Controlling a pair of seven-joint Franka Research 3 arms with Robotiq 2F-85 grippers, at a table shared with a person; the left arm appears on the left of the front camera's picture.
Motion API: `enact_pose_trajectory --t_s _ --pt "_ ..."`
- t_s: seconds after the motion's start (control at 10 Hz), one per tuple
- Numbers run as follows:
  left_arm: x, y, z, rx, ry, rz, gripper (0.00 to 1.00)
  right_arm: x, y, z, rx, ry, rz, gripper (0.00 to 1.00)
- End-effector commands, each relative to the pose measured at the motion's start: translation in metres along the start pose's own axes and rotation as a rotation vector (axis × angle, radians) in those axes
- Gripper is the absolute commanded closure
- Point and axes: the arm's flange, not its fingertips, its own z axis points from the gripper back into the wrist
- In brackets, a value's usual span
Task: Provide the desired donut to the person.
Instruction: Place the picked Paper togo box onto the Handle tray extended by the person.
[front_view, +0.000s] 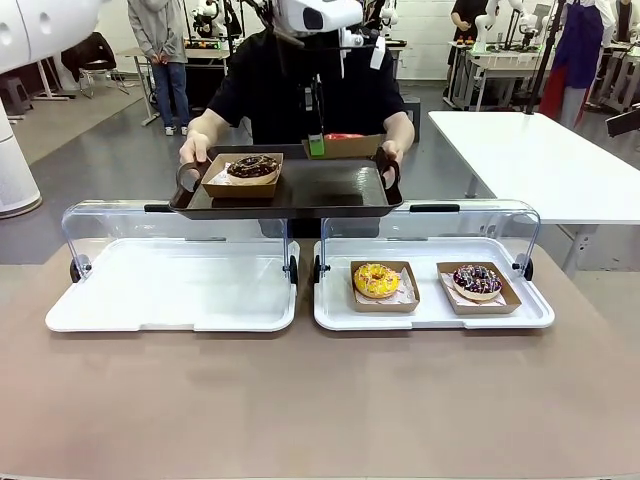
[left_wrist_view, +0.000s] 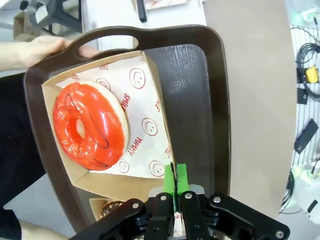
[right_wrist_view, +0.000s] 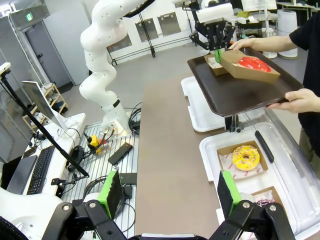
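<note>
The person at the far side holds a dark serving tray by both handles. On it stands a cardboard boat with a chocolate donut. A second boat with a red-glazed donut sits over the tray's right part, slightly tilted. My left gripper is shut on that boat's rim, its green pads pinching the cardboard; it also shows from afar with the red donut. My right gripper hangs open, high over the table, holding nothing.
Two white display trays with raised clear lids lie on the brown table. The right tray holds a yellow donut and a sprinkled chocolate donut; the left tray is bare. A white table stands at back right.
</note>
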Motion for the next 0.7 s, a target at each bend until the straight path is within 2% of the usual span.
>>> enact_pose_trajectory --t_s 0.0,0.6 --pt "0.0 0.003 -0.014 -0.053 -0.006 0.026 0.99 0.0 0.001 0.0 0.005 -0.005 0.005 0.0" --pt "0.001 0.013 -0.042 -0.137 0.012 0.026 0.99 0.0 0.001 0.0 0.005 -0.005 0.005 0.0"
